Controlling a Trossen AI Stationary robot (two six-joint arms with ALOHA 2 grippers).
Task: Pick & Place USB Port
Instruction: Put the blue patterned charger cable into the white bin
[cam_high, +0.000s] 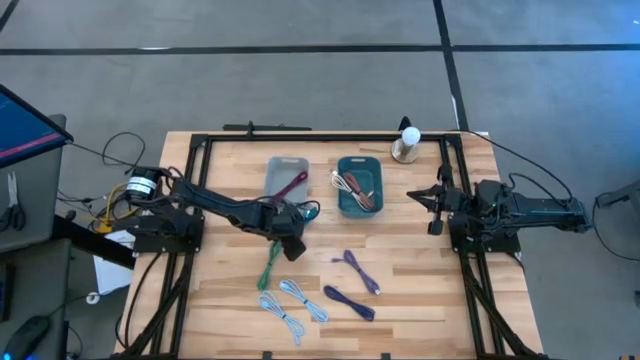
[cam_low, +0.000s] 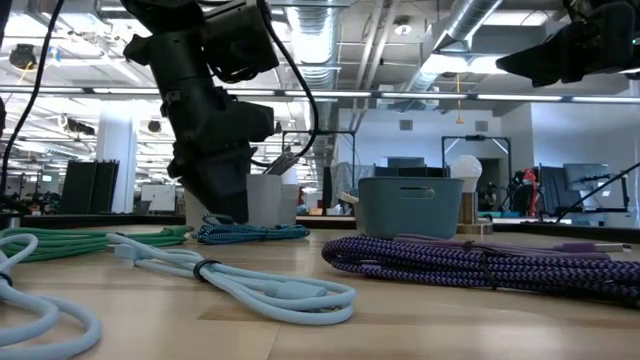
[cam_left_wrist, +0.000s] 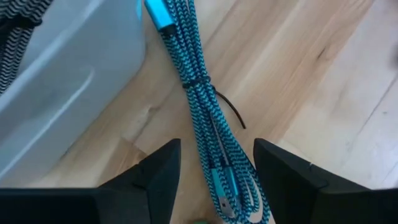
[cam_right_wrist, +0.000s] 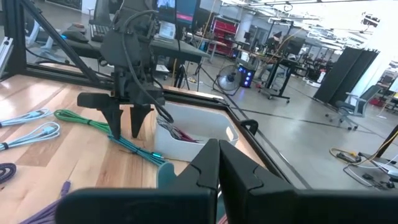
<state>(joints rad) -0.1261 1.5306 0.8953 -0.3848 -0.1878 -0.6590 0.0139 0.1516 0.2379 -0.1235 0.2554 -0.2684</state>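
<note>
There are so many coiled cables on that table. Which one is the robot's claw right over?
The teal braided cable, lying beside the grey bin. The left gripper has its open fingers either side of it. The green, pale blue and purple cables lie farther off.

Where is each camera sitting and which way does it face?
High: above the table, looking down; both arms show, left gripper over the teal cable.
Low: table height, looking across the light-blue cable; left arm at upper left.
Left wrist: looks down past its open fingers at the teal cable beside the grey bin.
Right wrist: looks across past its shut fingers at the left arm.
All four share the teal cable.
</note>
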